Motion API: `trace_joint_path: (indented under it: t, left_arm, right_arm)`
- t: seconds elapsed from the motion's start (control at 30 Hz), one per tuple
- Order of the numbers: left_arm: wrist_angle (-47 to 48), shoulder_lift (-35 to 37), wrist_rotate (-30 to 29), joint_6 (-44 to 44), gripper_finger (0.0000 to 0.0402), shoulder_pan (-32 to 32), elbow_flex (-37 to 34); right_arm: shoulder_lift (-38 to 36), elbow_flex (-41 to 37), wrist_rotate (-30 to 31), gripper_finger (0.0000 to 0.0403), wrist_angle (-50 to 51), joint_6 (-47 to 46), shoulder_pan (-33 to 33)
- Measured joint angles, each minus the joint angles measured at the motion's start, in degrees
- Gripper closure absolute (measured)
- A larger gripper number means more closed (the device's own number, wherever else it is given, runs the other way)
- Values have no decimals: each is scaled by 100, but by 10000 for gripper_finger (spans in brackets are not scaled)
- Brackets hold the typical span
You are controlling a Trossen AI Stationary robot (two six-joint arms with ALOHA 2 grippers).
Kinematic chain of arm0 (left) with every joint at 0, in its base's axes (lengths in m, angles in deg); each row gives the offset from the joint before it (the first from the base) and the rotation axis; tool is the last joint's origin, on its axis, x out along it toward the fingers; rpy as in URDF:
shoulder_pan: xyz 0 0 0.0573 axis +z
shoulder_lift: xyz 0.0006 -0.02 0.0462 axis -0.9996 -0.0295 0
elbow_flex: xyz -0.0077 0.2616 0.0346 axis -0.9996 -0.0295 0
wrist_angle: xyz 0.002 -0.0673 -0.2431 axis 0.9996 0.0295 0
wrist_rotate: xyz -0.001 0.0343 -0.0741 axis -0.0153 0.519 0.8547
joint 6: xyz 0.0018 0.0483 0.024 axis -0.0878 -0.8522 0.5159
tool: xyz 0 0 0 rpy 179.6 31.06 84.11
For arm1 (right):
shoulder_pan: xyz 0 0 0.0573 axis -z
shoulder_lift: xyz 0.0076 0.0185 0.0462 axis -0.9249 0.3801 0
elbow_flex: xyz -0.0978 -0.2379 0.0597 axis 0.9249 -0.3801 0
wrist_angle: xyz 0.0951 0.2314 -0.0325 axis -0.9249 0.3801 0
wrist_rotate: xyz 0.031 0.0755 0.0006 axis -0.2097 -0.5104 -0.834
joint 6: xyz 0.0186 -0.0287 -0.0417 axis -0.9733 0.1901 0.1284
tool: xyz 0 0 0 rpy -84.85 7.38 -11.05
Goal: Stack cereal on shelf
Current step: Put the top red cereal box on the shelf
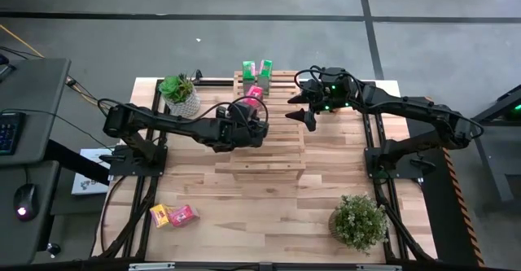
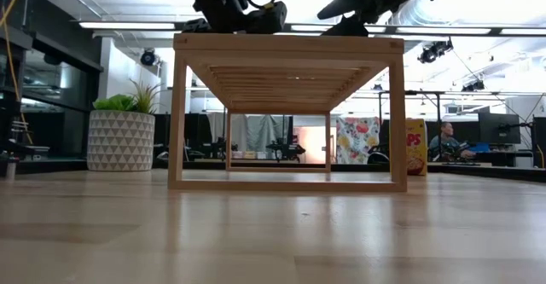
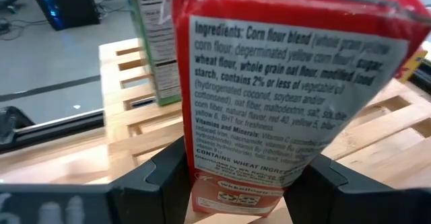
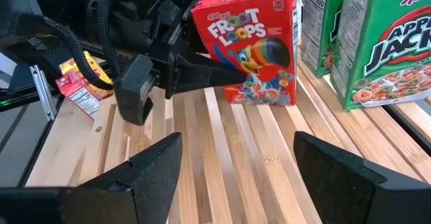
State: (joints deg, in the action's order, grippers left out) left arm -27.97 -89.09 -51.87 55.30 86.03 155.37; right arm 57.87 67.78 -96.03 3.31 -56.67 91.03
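1. Shelf sits mid-table, long axis running 12 to 6 o'clock; its 12 o'clock edge carries two green cereal boxes standing side by side.
2. Red cereal box stands upright on the slats just 6 o'clock of the green pair, near but apart from them; bare slats run from it down to the shelf's 6 o'clock edge.
3. Left gripper reaches in from 9 o'clock over the shelf top, arm stretched nearly level; fingers sit either side of the red box's lower part. Whether they press it or stand just off it, I cannot tell.
4. Right gripper hovers at the shelf's 3 o'clock edge, pointed toward 9 o'clock, jaws wide, nothing between them; open gap between it and the red box.
5. One yellow box and one pink-red box lie on the tabletop at 7 o'clock, well apart from the shelf.
6. Potted plants: white-pot plant at 10 o'clock, just beside the left arm; bushy plant at 5 o'clock.
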Motion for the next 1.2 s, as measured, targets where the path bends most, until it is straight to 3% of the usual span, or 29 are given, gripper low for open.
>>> trace_joint_path:
  t: [0.4,0.83,1.2]
  left_arm:
    - [221,102,-227,62,217,6,-4]
    - [278,102,-312,57,121,6,-4]
    - [289,104,-310,-591,110,6,422]
  right_arm:
    - [0,0,-2,126,3,-55,-17]
    - [0,1,-2,126,6,-35,-17]
    - [0,0,-2,126,5,-35,-17]
